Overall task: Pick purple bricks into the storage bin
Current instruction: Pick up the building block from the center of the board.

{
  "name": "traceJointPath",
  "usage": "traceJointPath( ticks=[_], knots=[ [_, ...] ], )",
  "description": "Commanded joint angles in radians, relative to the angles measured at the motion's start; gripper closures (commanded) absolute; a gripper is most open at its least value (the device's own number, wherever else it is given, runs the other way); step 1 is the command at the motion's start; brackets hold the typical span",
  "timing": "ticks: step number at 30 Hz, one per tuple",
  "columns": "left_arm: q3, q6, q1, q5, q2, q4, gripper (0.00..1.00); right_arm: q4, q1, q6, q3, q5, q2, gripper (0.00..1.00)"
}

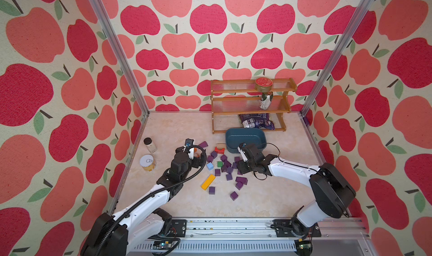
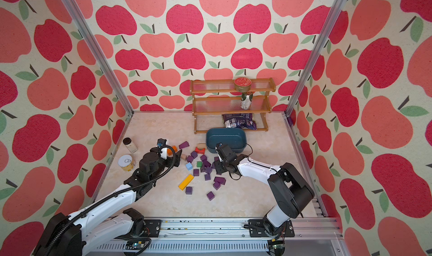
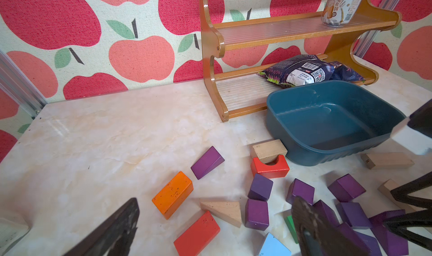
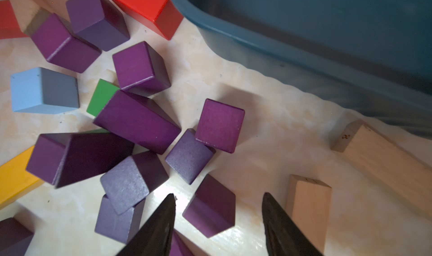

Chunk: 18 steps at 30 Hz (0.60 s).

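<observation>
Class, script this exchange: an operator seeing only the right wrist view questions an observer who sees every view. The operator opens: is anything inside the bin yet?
Observer: No, the storage bin shows only bare floor in the left wrist view.
Operator: Where is the left end effector?
Observer: The left end effector hovers wide open beside your purple cluster, holding nothing.
Operator: Any purple strays?
Observer: One purple wedge lies apart, by the orange block.

8-like mark on plain wood block (image 3: 388, 160); qr code, barcode on snack bag (image 3: 304, 72)
</observation>
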Motion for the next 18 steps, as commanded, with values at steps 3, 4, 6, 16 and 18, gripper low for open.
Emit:
traceJointPath(
  ticks=[3, 4, 6, 16, 18],
  knots=[
    [-0.009, -0.021, -0.002, -0.009, 0.002, 0.0, 0.01, -0.043, 0.006, 0.02, 0.034, -0.005, 0.024, 0.39],
    [-0.009, -0.021, -0.001, -0.01, 0.003, 0.0, 0.01, -0.044, 0.006, 0.021, 0.036, -0.008, 0.029, 0.39],
    [-0.009, -0.021, -0.003, -0.009, 0.004, 0.001, 0.01, -0.049, 0.005, 0.021, 0.042, -0.011, 0.039, 0.4],
    [-0.009, -0.019, -0.002, -0.009, 0.003, -0.001, 0.01, -0.067, 0.006, 0.03, 0.058, -0.011, 0.076, 0.45],
    [-0.009, -0.02, -0.001, -0.01, 0.004, -0.001, 0.01, -0.068, 0.006, 0.033, 0.058, -0.011, 0.086, 0.45]
  ],
)
